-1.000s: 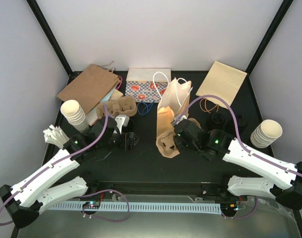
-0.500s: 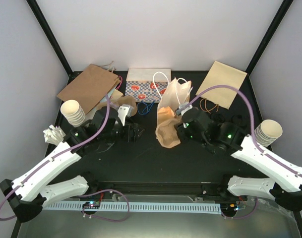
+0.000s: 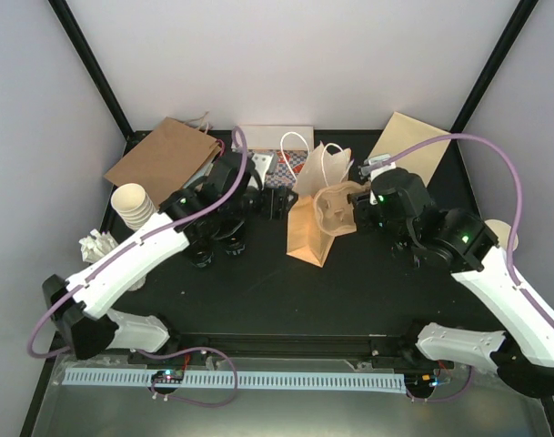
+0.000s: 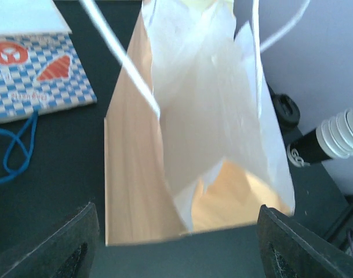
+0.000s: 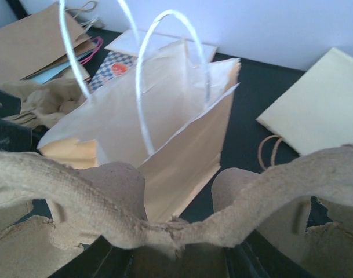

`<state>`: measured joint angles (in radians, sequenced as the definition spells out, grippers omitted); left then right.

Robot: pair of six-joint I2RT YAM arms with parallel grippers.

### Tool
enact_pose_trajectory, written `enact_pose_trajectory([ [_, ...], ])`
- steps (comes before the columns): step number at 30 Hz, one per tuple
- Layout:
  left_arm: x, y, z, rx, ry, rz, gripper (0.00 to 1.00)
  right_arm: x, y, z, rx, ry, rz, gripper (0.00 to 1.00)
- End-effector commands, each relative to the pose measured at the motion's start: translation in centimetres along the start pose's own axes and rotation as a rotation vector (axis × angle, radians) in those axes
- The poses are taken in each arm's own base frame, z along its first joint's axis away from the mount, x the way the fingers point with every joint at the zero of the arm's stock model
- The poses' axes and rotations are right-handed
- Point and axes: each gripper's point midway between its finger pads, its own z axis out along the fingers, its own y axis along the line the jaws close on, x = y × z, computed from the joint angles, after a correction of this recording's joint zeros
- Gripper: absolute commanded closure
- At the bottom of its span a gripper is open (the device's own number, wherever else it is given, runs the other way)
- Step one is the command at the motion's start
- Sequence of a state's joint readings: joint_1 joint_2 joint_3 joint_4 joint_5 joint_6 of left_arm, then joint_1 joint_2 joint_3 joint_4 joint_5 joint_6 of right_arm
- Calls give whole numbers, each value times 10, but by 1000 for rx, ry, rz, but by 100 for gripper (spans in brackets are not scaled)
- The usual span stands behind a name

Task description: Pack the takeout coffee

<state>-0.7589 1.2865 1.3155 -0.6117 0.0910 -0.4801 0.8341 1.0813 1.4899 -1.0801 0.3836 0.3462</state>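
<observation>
Setting: a black table point(image 3: 258, 282) inside a white-walled booth with black corner posts.
Takeout coffee cup: one small black round cup point(image 4: 286, 109) shows in the left wrist view, standing on the table past the right side of the bag. In the top view that spot is under the right arm. Two more such cups stand below the left arm in the top view.
Cup and fingers: the cup right of the bag is apart from both grippers, and the standing bag is between it and the left fingers point(image 4: 54, 249).
Right gripper point(image 3: 356, 208): closed on a cardboard tray point(image 3: 334, 211), held up tilted against the bag's right side. In its wrist view the tray fills the bottom and hides the fingers.
Left gripper point(image 4: 179, 258): spread wide with nothing between the fingers, just left of the bag and facing its open mouth.
Paper bag point(image 3: 315, 196): upright and open, tan with white handles.
Behind: a blue-checked bag point(image 4: 31, 69) lies flat, with a flat brown bag point(image 3: 163, 159) at back left and a pale flat bag point(image 3: 413, 150) at back right.
Left edge: stacked white paper cups point(image 3: 135, 205).
</observation>
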Motion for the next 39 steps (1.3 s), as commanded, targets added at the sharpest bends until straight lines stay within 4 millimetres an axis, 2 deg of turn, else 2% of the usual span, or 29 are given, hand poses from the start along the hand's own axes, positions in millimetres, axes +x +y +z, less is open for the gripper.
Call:
enact_pose_trajectory([
  [1,-41,-7,11,-44,-85,56,23,-9,-29,-14,134,-50,11,63],
  [6,-49,-9,33,-72,-56,71,23,-14,-44,-26,189,-101,23,63],
  [13,-54,-13,50,-94,-40,85,23,-17,-62,-41,252,-156,35,64],
  [20,-57,-1,66,-222,-16,134,27,-15,-62,-42,240,-168,36,64],
  [25,-60,0,71,-245,0,154,44,-7,-57,-33,231,-127,9,63],
  [34,-48,14,79,-326,79,152,44,-5,-58,-34,226,-134,12,63],
  [35,-47,15,79,-329,85,152,47,-5,-58,-34,226,-134,11,63],
  [39,-49,13,78,-331,99,172,76,-6,-57,-34,224,-134,10,63],
])
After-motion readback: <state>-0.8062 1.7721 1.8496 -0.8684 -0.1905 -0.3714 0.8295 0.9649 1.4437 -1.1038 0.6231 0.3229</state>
